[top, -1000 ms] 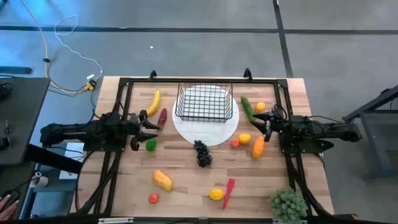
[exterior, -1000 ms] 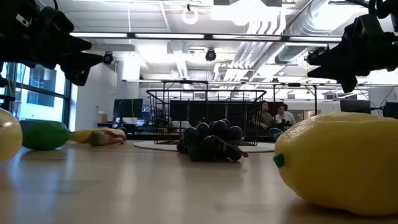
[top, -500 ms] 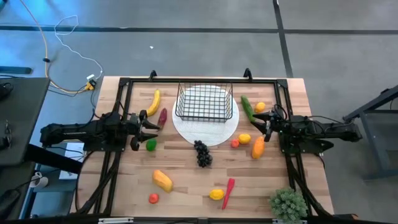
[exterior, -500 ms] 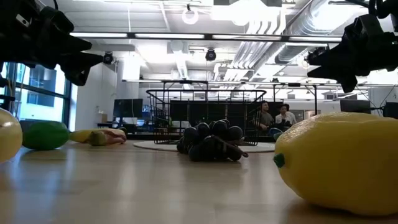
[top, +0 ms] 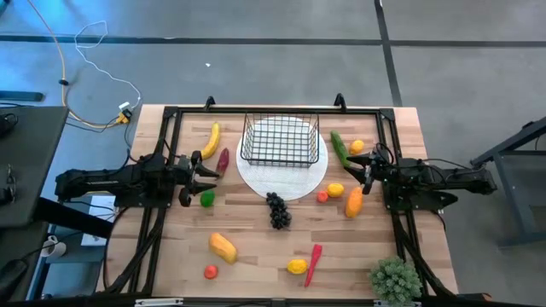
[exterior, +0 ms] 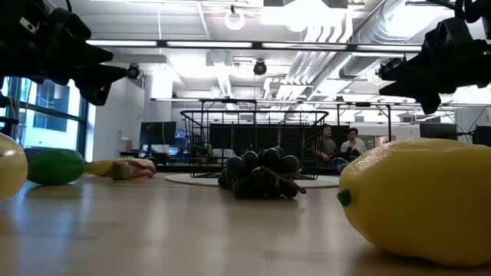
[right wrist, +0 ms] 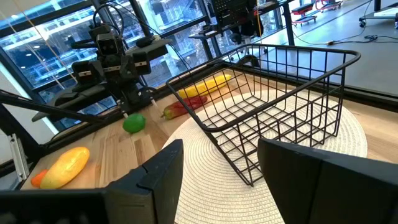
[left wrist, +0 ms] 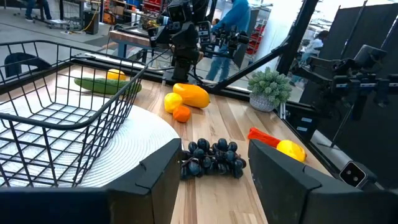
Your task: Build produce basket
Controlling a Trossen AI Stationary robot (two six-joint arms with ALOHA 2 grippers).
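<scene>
Two released claws, left claw (top: 207,171) and right claw (top: 358,168), flank the empty basket (top: 280,141).

Basket (top: 280,141) on plate (top: 286,185), grapes (top: 278,209) in front

— what sort of place are we looking at here?
— an open robotics lab, it's looking like. exposed silver ducts (exterior: 337,46) and strip lights are running across the ceiling, and big windows (right wrist: 56,43) are letting in daylight.
— anything else pointing that way?
— two people (exterior: 340,147) are sitting at desks behind the wooden table (top: 256,247), and loose cables (top: 81,77) are trailing over the grey floor.
</scene>
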